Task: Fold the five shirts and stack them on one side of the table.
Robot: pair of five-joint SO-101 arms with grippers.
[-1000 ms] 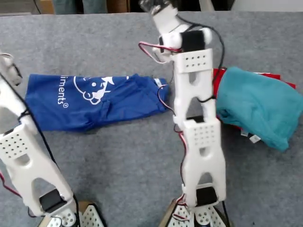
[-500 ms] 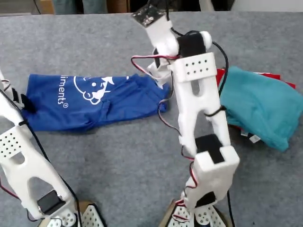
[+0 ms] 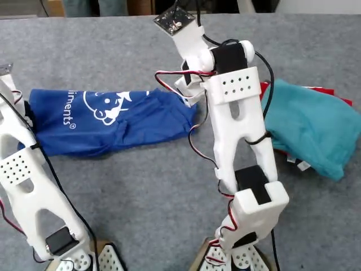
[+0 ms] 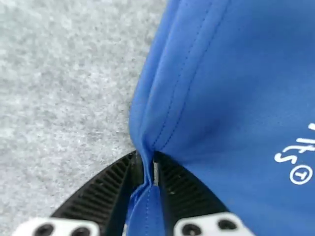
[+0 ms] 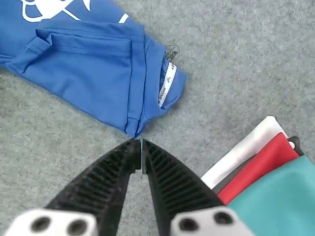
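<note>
Blue shirt point(image 3: 113, 121) lies half-folded in a long band across the grey worktop point(image 3: 141, 197), printed side up. The left pincer point(image 4: 146, 172) is clamped on a pinch of doubled hem at the shirt's printed end. The cloth gathers into a ridge that runs out from the jaws. At the shirt's other end, by the collar label point(image 5: 165, 83), the right pincer point(image 5: 138, 147) sits with its jaws together and nothing between them, its tips just off the shirt's folded corner. Beyond that collar end, apart from the shirt, is a pile point(image 3: 304, 127) of finished shirts, teal on top with red and white edges showing beneath.

The shirt looks like thin, light knit: limp, easy to lift, and likely to sag and slide out of its folds if raised by one end only. The firmest holds appear to be the stitched hem and the seamed corner near the collar, where several layers can be pinched at once. A grip on a single layer would probably peel the fold open.
</note>
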